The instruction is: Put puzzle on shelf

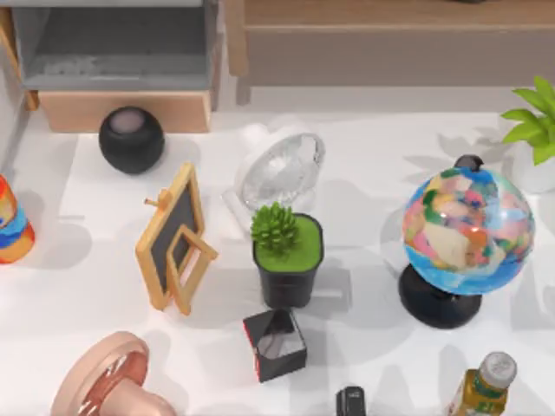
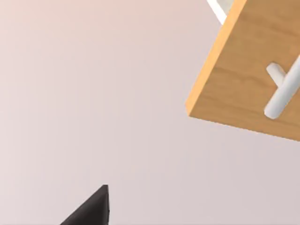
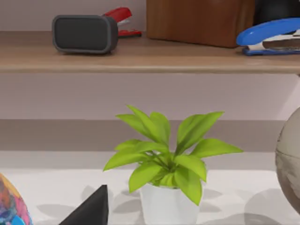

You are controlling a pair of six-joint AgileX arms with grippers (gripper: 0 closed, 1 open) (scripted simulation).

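The shelf (image 3: 140, 55), a long, smooth, light-brown wooden board, runs along the back of the white desk (image 1: 87, 260), on the right. On it sit one rounded dark grey speaker (image 3: 84, 33), one red stapler (image 3: 121, 18), one blue stapler (image 3: 269, 37) and one wooden box (image 3: 199, 21). Where the puzzle lies cannot be told. The right hand (image 3: 91, 211) faces one leafy plant (image 3: 166, 159). The left hand (image 2: 91, 211) is near a wooden panel (image 2: 243, 70). Whether either hand is spread or pressed together cannot be told.

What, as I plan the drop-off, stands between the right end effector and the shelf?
A potted plant stands on the table before the shelf, below its board. On the board sit a grey speaker, red stapler, wooden box and blue stapler, with bare wood in front.
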